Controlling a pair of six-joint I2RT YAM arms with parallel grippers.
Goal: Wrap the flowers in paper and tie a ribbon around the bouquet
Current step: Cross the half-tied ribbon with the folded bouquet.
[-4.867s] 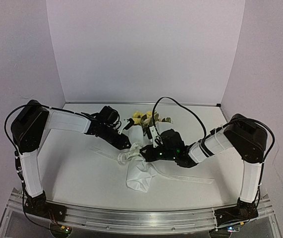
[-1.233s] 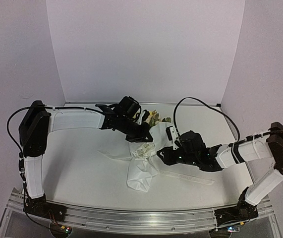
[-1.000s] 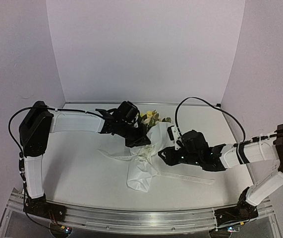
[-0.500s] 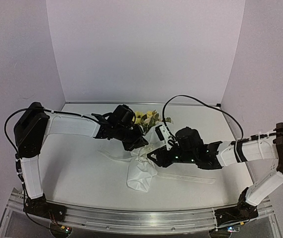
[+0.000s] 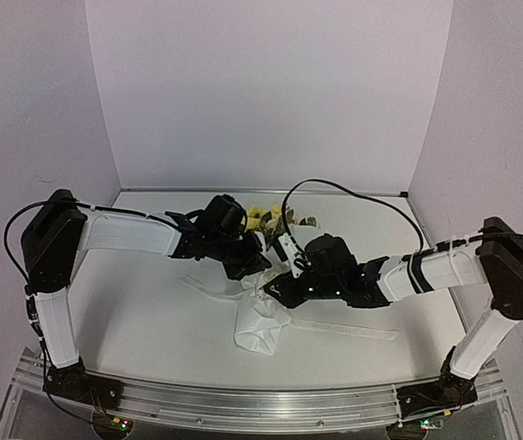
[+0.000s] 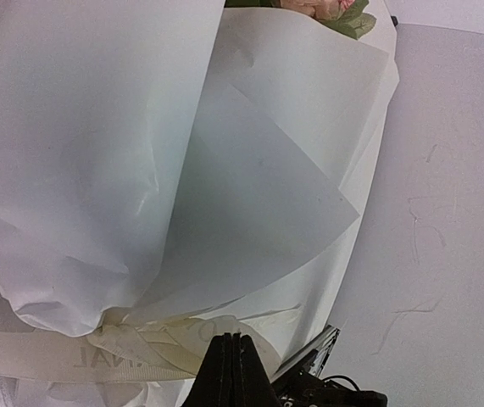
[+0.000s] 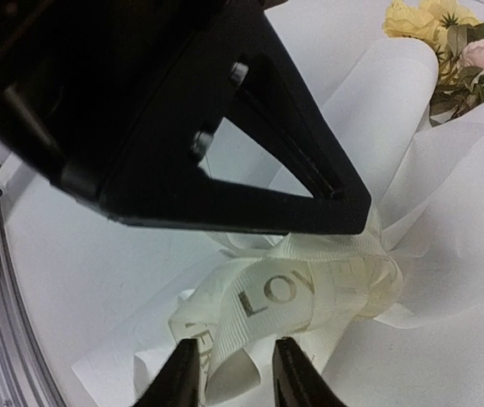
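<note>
At the middle of the pale table (image 5: pixel 142 321), the white paper-cone bouquet of yellow blooms (image 5: pixel 259 323) is lying. The right gripper (image 7: pixel 236 360), having slid in from the right over the last second, is closing on a loop of the cream lettered ribbon (image 7: pixel 284 292). The left gripper (image 6: pixel 231 343) is staying closed against the knot.

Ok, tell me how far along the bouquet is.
Done: paper wrapped around the flowers, ribbon bunched around the neck. In hand: left jaws shut at the knot, right jaws closing on a ribbon loop. Probably left: tightening the tie, then letting go.
</note>
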